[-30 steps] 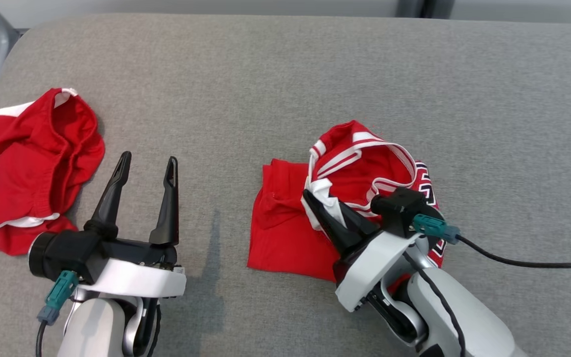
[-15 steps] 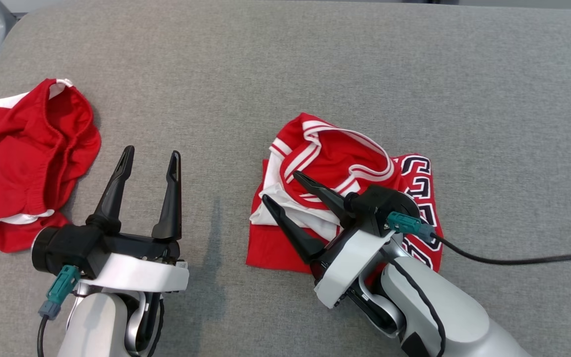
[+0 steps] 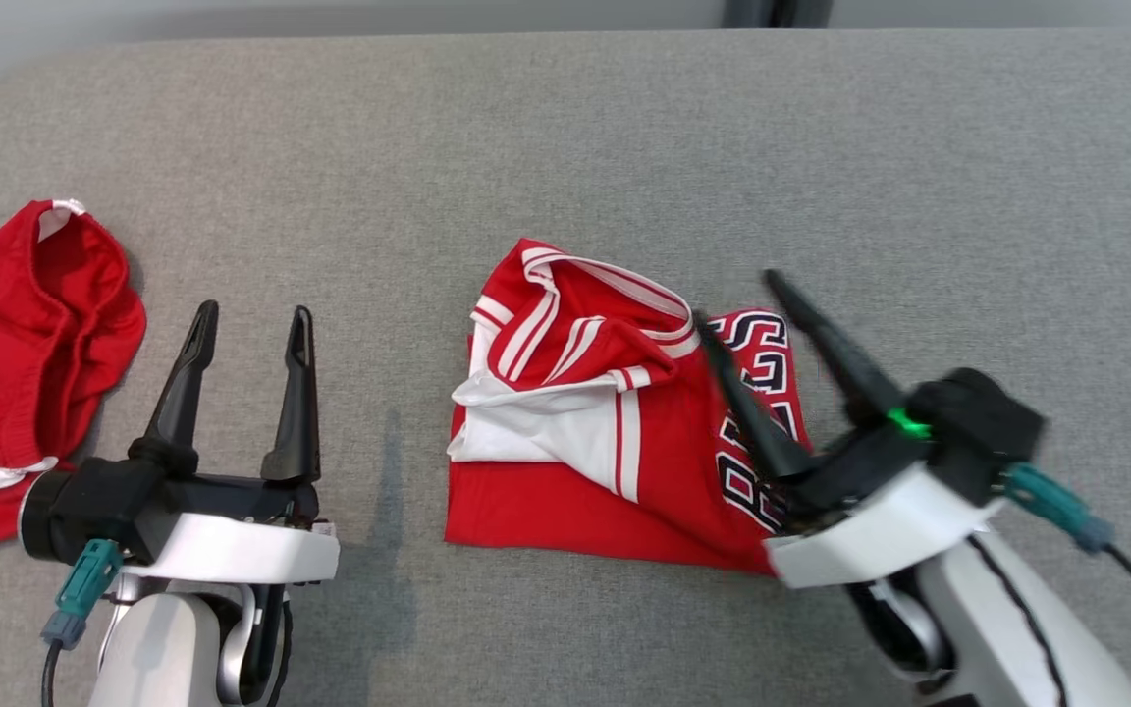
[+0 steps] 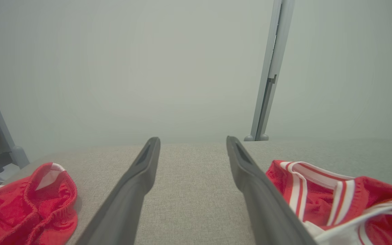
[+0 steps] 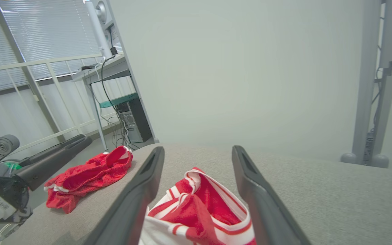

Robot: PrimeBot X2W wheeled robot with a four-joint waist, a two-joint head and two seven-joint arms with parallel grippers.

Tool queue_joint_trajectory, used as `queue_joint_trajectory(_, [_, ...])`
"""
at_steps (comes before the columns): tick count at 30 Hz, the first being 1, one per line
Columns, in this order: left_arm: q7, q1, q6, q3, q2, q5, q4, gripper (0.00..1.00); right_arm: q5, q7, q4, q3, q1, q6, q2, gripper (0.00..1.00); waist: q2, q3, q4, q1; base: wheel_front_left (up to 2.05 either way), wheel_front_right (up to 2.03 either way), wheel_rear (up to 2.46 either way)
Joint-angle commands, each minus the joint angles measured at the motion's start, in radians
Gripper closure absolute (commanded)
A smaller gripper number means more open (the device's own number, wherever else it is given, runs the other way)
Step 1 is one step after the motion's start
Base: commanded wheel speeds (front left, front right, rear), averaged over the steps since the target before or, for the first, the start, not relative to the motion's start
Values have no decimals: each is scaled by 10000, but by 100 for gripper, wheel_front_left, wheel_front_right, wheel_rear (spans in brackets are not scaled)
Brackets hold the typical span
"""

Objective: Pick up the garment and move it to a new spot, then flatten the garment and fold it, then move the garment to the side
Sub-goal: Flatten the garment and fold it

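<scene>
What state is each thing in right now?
jersey: folded roughly, top layer bunched, lying on the grey surface, not gripped.
shorts: crumpled, at the surface's left edge, untouched.
left gripper: open, empty, between the two garments.
right gripper: open, empty, over the jersey's right side, motion-blurred.

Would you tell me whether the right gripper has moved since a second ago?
Yes. Against the red jersey, the right gripper has drawn back from the white fold to the lettered right edge, jaws now open.

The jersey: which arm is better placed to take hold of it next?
Right, I think. The right gripper, open, hangs over the right edge of the jersey; the left gripper, also open, stands apart to its left.
</scene>
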Motion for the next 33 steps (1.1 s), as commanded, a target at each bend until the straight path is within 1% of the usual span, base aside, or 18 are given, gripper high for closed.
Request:
queue_joint_trajectory(1, [-37,107,45,110,105,86,-53,0,-256,-78,-363,-760,494,-3,-227,0,0,-126,-157,0,0,0,0])
queue_joint_trajectory(4, [-36,266,76,210,147,99,-68,0,-541,32,-680,-1958,1118,-3,-405,0,0,-244,-288,0,0,0,0])
queue_joint_trajectory(5, [-37,324,87,268,175,120,-84,0,-678,106,-806,-2738,1484,-3,-506,0,0,-333,-368,0,0,0,0])
queue_joint_trajectory(6, [-37,377,101,282,180,137,-84,0,-739,173,-852,-3141,1674,-3,-566,0,0,-373,-396,0,0,0,0])
queue_joint_trajectory(7, [-37,377,101,282,180,137,-84,0,-739,173,-852,-3141,1674,-3,-566,0,0,-373,-396,0,0,0,0])
queue_joint_trajectory(10, [-36,515,128,296,219,181,-67,0,-881,318,-922,-4020,2156,-3,-661,0,0,-490,-469,0,0,0,0])
queue_joint_trajectory(13, [-36,628,124,284,254,184,-62,0,-967,449,-996,-4552,2491,-4,-626,0,0,-556,-501,0,0,0,0])
queue_joint_trajectory(17, [-37,711,146,249,268,180,-62,0,-1003,499,-1059,-4829,2753,-4,-484,0,0,-618,-523,0,0,0,0])
queue_joint_trajectory(22, [-36,768,148,177,302,152,-62,0,-1012,555,-1074,-4936,2868,-4,-352,0,0,-642,-509,0,0,0,0])
queue_joint_trajectory(33, [-35,714,201,55,335,76,-87,0,-809,821,-804,-4900,2688,-4,-511,0,0,-574,-369,0,0,0,0])
